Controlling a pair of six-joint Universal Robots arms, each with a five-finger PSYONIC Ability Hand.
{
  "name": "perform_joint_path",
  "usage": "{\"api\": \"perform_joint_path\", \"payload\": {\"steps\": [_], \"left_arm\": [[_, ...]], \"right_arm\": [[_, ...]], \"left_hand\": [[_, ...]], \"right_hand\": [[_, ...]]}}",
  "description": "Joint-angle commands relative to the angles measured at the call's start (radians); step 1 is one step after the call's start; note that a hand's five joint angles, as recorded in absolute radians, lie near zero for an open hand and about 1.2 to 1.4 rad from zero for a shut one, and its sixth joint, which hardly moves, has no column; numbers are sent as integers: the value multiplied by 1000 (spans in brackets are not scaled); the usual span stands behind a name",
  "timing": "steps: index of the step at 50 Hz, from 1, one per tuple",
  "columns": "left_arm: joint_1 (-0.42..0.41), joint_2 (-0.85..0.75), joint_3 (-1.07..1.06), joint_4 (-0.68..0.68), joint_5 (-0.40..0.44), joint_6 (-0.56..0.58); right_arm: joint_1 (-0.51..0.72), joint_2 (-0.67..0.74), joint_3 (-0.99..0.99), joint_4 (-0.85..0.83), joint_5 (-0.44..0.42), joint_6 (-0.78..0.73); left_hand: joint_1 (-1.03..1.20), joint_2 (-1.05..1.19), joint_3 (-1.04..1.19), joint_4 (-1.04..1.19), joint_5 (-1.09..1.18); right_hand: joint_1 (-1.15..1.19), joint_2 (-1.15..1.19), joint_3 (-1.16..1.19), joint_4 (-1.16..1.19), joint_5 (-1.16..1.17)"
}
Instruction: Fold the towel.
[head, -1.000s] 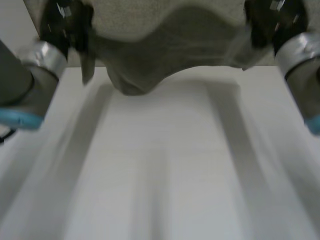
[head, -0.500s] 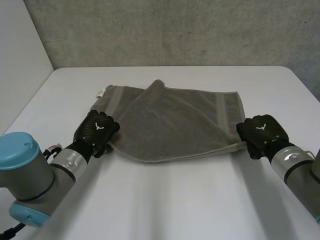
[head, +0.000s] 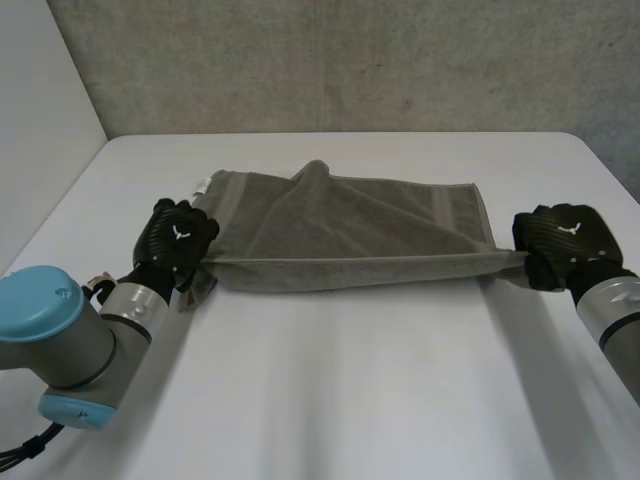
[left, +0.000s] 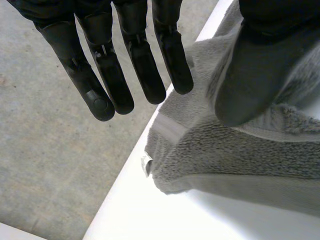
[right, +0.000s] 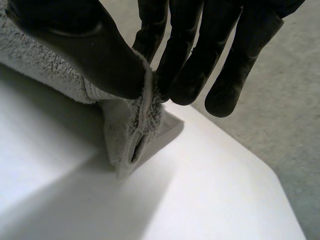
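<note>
A grey towel lies folded across the far half of the white table, its near edge drawn in a straight line between my two hands. My left hand is at the towel's left end. In the left wrist view its fingers are straight and spread away from the thumb, with the towel lying below. My right hand is at the towel's near right corner. In the right wrist view that corner of the towel is pinched between thumb and fingers.
The table's left edge runs well to the left of my left hand, with a white panel past it. A grey wall stands behind the table. Bare tabletop stretches from the towel toward me.
The towel came down from up near the camera onto the table. Since half a second ago both hands moved apart and away, pulling the near edge straight, and the left hand's fingers have straightened.
</note>
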Motion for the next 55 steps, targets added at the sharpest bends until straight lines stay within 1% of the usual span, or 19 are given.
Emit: {"api": "perform_joint_path", "payload": {"steps": [1,4,10,18,23,25,26,28,29,30,31,32,33,34,36,37,42,44,55], "left_arm": [[3,36,1,3,-35,-3],[7,45,-7,0,-49,-5],[4,35,-16,-10,-48,-5],[-13,24,-50,-26,-40,-2],[-36,55,-76,-60,-40,-22],[-48,91,-85,-107,-43,-74],[-48,91,-85,-108,-43,-74],[-54,136,-87,-178,-43,-155],[-54,136,-87,-178,-43,-155],[-54,151,-85,-212,-43,-199],[-56,162,-84,-242,-41,-244],[-56,162,-84,-243,-41,-244],[-57,166,-79,-270,-40,-281],[-57,166,-79,-270,-40,-281],[-60,168,-73,-290,-37,-328],[-60,168,-73,-290,-37,-328],[-68,137,-47,-276,-44,-335],[-74,87,-4,-263,-54,-345],[-86,-34,91,-257,-55,-361]], "right_arm": [[-60,-75,12,-31,-6,78],[-67,-78,8,-28,-7,100],[-57,-76,14,-28,-15,101],[-57,-64,15,-28,-16,95],[-57,-39,14,-27,-18,94],[-55,-38,12,-27,-16,91],[-57,-36,12,-28,-16,91],[-55,-36,12,-27,-18,89],[-55,-36,11,-27,-18,89],[-55,-36,11,-27,-18,89],[-55,-35,11,-27,-18,88],[-55,-32,12,-27,-18,89],[-55,-32,12,-27,-18,89],[-55,-27,11,-27,-18,88],[-57,-24,11,-27,-18,88],[-57,-24,11,-27,-18,88],[-55,-22,12,-27,-18,88],[-55,-19,12,-27,-16,86],[-52,-13,14,-28,-18,85]], "left_hand": [[-252,-249,-249,-253,-426],[-258,-255,-256,-259,-432],[-255,-252,-253,-256,-429],[-258,-255,-256,-259,-432],[-270,-267,-267,-271,-444],[-366,-363,-363,-367,-540],[-367,-364,-364,-368,-541],[-553,-551,-551,-555,-728],[-555,-552,-552,-556,-729],[-668,-665,-665,-669,-842],[-704,-701,-701,-705,-878],[-704,-702,-702,-705,-878],[-710,-707,-708,-711,-884],[-710,-708,-708,-711,-884],[-710,-708,-708,-711,-884],[-710,-708,-708,-711,-884],[-693,-690,-690,-694,-867],[-681,-678,-678,-682,-855],[-648,-646,-646,-650,-823]], "right_hand": [[55,58,67,52,40],[55,58,67,52,40],[55,58,67,52,40],[55,58,67,52,40],[55,58,67,52,40],[55,58,67,52,40],[55,58,67,52,40],[55,58,67,52,40],[55,58,67,52,40],[55,58,67,52,40],[55,58,67,52,40],[55,58,67,52,40],[55,58,67,52,40],[55,58,67,52,40],[55,58,67,52,40],[55,58,67,52,40],[55,58,67,52,40],[55,58,67,52,40],[55,58,67,52,40]]}}
